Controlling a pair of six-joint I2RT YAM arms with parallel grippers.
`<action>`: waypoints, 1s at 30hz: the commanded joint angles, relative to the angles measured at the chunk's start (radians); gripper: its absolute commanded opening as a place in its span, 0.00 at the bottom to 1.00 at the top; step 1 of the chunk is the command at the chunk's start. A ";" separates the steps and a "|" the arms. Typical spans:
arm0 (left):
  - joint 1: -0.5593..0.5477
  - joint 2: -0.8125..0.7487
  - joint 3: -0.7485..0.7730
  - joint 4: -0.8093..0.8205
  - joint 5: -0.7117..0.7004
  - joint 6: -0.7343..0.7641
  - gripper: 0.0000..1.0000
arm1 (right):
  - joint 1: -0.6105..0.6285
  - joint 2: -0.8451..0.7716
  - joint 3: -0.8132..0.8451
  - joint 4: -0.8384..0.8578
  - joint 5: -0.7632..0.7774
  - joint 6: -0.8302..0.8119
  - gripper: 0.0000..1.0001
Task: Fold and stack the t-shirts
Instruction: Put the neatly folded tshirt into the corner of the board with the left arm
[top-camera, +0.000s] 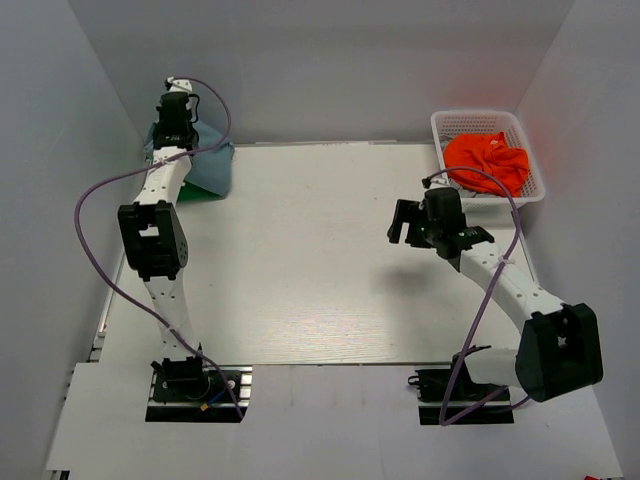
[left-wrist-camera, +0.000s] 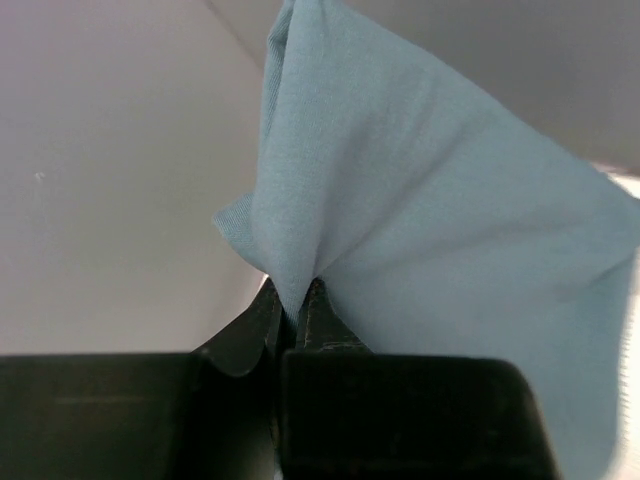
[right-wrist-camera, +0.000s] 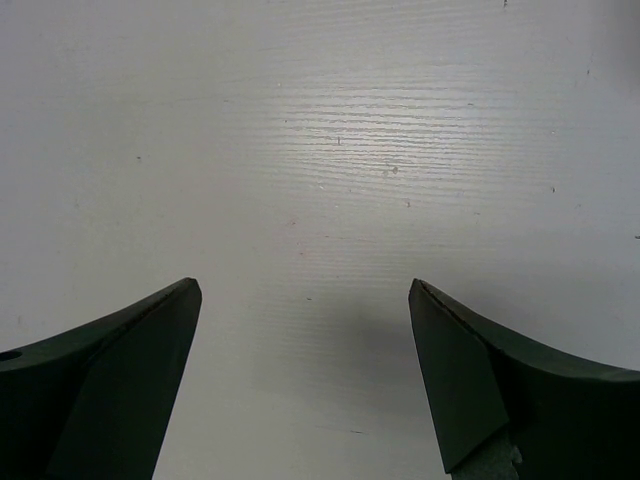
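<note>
L gripper (left-wrist-camera: 296, 312) sits at 6 o'clock, jaws pinched tight on a fold of the grey-blue t-shirt (left-wrist-camera: 420, 210). Cloth fans up from the pinch twd 12 and out to 3-4 o'clock. Pale surface (left-wrist-camera: 110, 170) fills 9-11.

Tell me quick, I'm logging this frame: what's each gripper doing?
Left gripper: closed on the blue shirt.
Right gripper: open, holding nothing.

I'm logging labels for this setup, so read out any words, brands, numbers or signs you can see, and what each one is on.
No text can be read in any view.
The blue t-shirt, the orange cloth, the white basket and the table all look plain and unmarked.
</note>
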 joint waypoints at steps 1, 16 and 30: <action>0.046 0.035 -0.024 0.112 -0.074 0.067 0.00 | 0.000 0.027 0.060 -0.013 0.011 0.005 0.90; 0.097 0.061 0.033 0.055 -0.108 -0.069 1.00 | 0.003 -0.010 0.032 0.039 -0.062 0.059 0.90; -0.246 -0.690 -0.852 0.022 0.398 -0.636 1.00 | 0.001 -0.258 -0.232 0.172 -0.157 0.142 0.90</action>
